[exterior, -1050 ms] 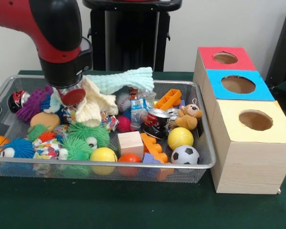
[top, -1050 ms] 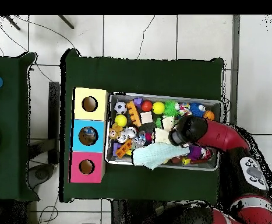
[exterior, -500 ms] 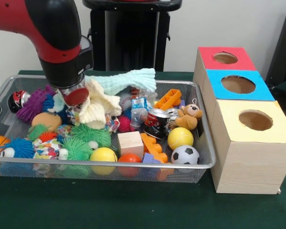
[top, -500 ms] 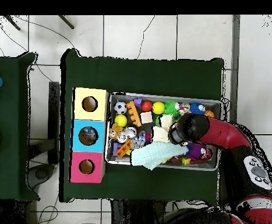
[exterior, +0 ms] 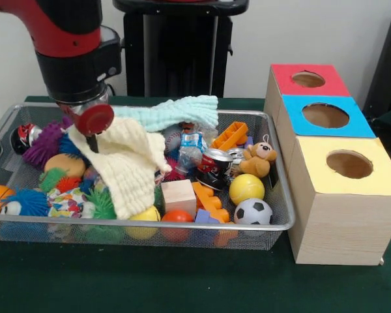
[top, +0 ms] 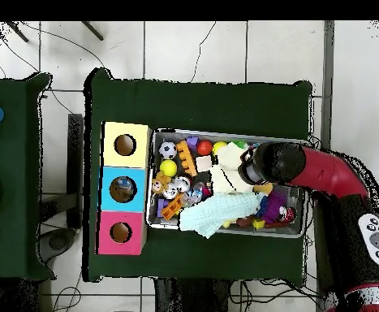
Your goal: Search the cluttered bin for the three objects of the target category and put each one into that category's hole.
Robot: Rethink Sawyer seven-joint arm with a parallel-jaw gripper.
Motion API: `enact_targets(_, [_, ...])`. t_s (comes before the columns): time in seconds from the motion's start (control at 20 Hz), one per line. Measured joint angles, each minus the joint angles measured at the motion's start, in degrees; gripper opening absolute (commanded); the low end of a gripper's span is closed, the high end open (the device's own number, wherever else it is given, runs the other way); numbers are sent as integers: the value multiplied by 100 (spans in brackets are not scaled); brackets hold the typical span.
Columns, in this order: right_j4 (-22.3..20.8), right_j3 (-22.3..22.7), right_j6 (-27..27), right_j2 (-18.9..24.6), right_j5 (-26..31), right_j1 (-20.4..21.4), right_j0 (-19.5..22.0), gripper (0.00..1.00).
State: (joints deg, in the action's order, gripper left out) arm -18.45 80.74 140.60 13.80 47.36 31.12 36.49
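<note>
the tool (exterior: 90,130) is clamped on the top of a cream cloth (exterior: 127,166), which hangs above the left half of the bin (exterior: 283,195) and drapes down to its near rim. a mint cloth (exterior: 173,111) lies at the bin's far rim. the box (exterior: 342,195) with red, blue and yellow holes sits on the counter (exterior: 182,280) right of the bin.
</note>
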Motion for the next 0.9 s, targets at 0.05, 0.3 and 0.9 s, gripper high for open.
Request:
enact_targets(0.05, [-2, -35, 0, 28, 0, 27, 9, 0])
enact_targets(0.3, [-7, -281, 0, 197, 1, 234, 33, 0])
enact_targets(0.9, [42, -444, 0, 465, 2, 568, -75, 0])
